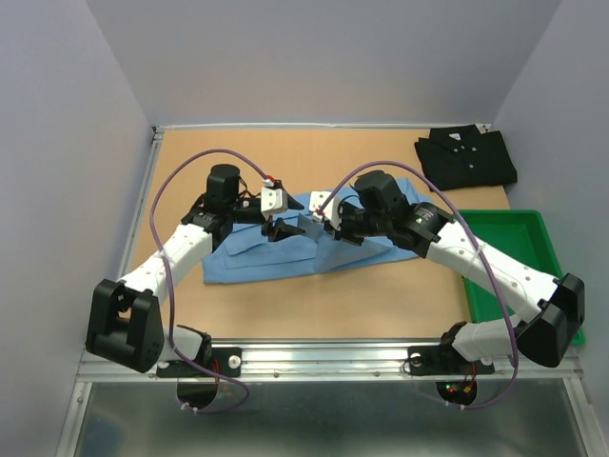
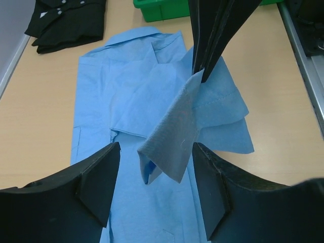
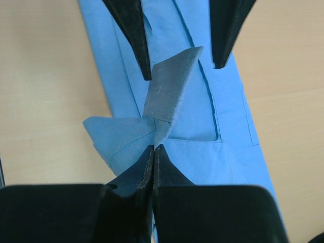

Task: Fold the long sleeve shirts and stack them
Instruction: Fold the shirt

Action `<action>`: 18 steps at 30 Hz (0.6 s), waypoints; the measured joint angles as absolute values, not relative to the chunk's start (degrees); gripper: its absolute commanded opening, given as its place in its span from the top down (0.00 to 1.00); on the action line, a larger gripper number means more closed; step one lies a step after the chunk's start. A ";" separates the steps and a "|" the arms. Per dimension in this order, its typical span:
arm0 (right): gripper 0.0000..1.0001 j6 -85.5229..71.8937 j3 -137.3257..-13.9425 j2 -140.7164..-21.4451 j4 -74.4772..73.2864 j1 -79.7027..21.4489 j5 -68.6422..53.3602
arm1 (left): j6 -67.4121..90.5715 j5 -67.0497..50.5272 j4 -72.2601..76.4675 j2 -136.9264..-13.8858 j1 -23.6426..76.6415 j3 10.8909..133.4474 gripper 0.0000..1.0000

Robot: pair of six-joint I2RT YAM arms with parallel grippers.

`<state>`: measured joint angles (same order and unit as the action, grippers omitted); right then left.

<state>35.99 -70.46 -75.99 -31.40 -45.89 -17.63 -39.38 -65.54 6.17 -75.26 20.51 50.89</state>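
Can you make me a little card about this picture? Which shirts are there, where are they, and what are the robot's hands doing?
blue shirt: mid table, partly folded, one flap lifted
black shirt: folded, far right corner
tray: green, right side
right gripper: shut, pinching the blue flap
left gripper: open, flap between its fingers, not pinched
stacked: not yet, shirts lie apart
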 measured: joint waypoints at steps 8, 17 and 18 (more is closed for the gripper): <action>0.99 36.01 -70.46 -75.99 -31.05 -45.89 -17.63 | -38.76 -67.07 4.93 -76.93 20.56 50.92 0.89; 0.59 33.36 -70.46 -75.99 -30.24 -45.89 -14.96 | -35.35 -65.08 2.92 -76.84 20.62 51.64 1.00; 0.53 32.95 -70.46 -75.99 -29.98 -45.89 -13.82 | -34.22 -64.10 2.31 -76.79 20.62 52.25 1.00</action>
<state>32.95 -70.46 -75.99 -29.98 -45.89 -13.82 -34.22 -64.10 2.31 -76.79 20.62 52.25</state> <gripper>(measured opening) 0.328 0.037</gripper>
